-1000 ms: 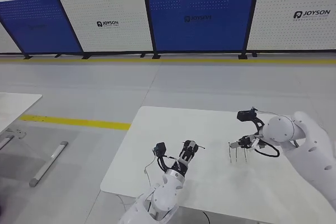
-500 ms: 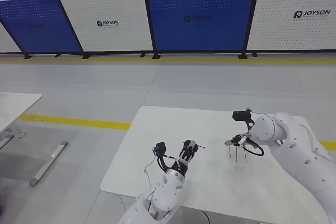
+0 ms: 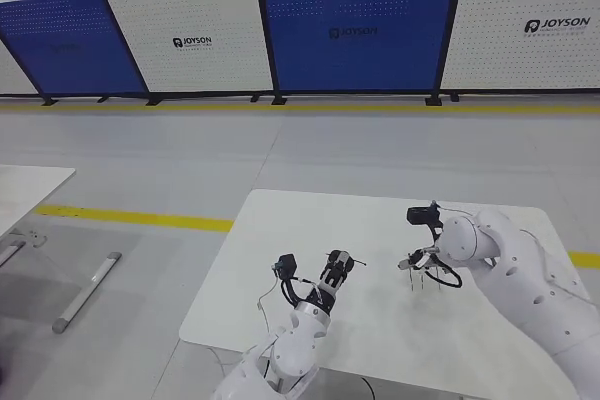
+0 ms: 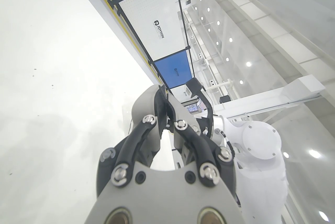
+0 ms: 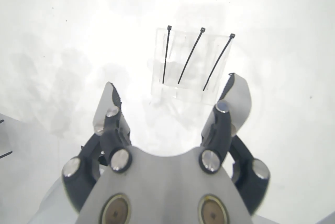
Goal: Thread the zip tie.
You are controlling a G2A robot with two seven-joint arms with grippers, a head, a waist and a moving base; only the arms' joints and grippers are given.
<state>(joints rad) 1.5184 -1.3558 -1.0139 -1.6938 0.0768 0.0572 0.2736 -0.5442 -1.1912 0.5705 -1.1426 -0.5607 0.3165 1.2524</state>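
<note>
Three black zip ties (image 5: 190,56) stand side by side in a clear holder (image 5: 183,95) on the white table (image 3: 280,230). My right gripper (image 5: 174,86) hovers just above and short of the holder, open and empty, its fingers wider apart than the holder. From above, the right gripper (image 3: 417,262) sits right over the zip ties (image 3: 418,281) at the table's right middle. My left gripper (image 3: 338,264) is near the table's front, pointing up and away from the ties. The left gripper (image 4: 163,102) is shut with a thin black zip tie between its fingers.
The table's front-left edge (image 3: 205,300) lies close to the left arm. A second white table (image 3: 10,190) stands off to the left, with a grey bar (image 3: 85,292) on the floor between them. Bare tabletop surrounds the holder.
My right arm has moved left and slightly toward the table's front, bringing its open gripper over the zip ties. The left arm has not moved.
</note>
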